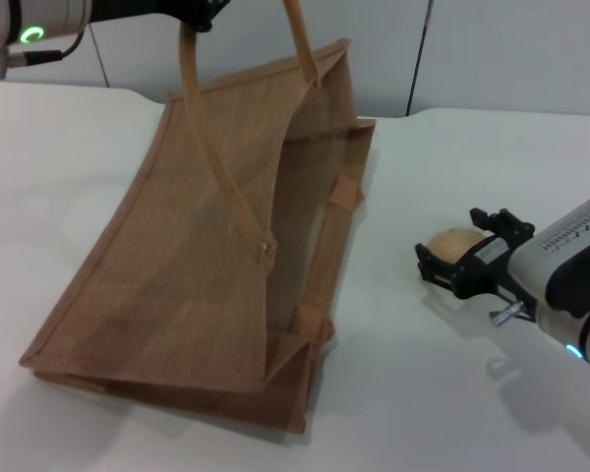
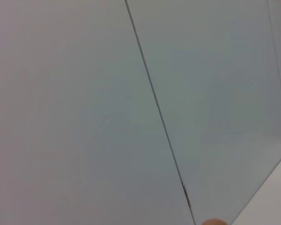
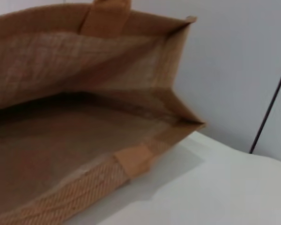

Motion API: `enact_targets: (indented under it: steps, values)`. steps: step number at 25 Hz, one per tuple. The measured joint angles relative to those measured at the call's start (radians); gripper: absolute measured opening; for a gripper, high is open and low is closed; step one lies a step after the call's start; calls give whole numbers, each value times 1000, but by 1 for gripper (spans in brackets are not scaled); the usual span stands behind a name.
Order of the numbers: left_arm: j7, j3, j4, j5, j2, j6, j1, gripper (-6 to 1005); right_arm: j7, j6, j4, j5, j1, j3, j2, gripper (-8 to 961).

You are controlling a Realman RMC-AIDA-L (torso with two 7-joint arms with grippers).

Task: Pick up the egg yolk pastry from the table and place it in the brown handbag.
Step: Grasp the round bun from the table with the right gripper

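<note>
The brown handbag (image 1: 206, 256) lies on the white table (image 1: 69, 157) with its mouth pulled open toward the right. My left gripper (image 1: 205, 12), at the top edge of the head view, holds one tan handle (image 1: 192, 93) up, which lifts the bag's upper side. My right gripper (image 1: 462, 254) is low over the table to the right of the bag, its black fingers open around the pale tan egg yolk pastry (image 1: 454, 243). The right wrist view looks into the bag's open mouth (image 3: 75, 117); the pastry does not show there.
A grey panelled wall (image 1: 472, 49) stands behind the table and fills the left wrist view (image 2: 131, 112). Bare white tabletop (image 1: 413, 393) lies between the bag and my right arm and in front of the bag.
</note>
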Motion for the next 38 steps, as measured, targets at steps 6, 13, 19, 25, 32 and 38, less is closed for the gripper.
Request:
enact_targets:
  steps: [6, 13, 19, 25, 32, 38]
  values:
    - [0, 0, -1, 3, 0, 0, -5, 127, -12, -3, 34, 0, 19, 9, 9, 871]
    - [-15, 6, -1, 46, -1, -2, -8, 127, -20, 6, 42, -1, 26, 20, 12, 873]
    - [-20, 7, -1, 51, -2, -8, -16, 127, -25, 8, 100, 0, 43, 34, 20, 874]
    - [-21, 2, -2, 51, -2, -25, -26, 127, -25, 0, 142, 0, 72, 34, 31, 876]
    - [-22, 2, -6, 53, -1, -25, -32, 128, -25, -10, 143, 0, 80, 30, 33, 867]
    - [-26, 2, -6, 65, -1, -25, -36, 128, -25, -49, 142, 2, 93, 38, 28, 823]
